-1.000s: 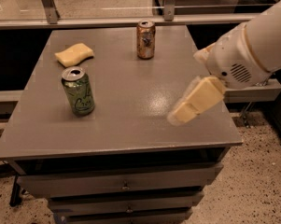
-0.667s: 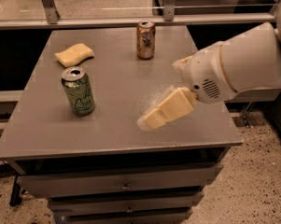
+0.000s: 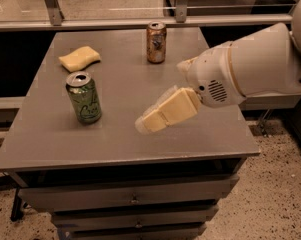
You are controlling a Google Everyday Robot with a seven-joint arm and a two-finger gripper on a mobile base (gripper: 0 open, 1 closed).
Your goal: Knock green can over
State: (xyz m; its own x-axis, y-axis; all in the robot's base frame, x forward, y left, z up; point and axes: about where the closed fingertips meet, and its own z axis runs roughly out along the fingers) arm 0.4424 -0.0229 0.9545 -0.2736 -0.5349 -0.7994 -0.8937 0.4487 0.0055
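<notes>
The green can (image 3: 83, 98) stands upright on the left part of the grey table (image 3: 50, 144). It is light green with dark script and a silver top. My gripper (image 3: 146, 124) reaches in from the right on a white arm, its cream fingers pointing left and down over the table's middle. It is to the right of the green can and apart from it, holding nothing.
An orange-brown can (image 3: 156, 42) stands upright near the table's far edge. A yellow sponge (image 3: 79, 58) lies at the far left. The table has drawers below its front edge. A rail and glass panel run behind the table.
My gripper and arm have moved left across the table, toward the green can. The green can, the brown can and the sponge have not moved.
</notes>
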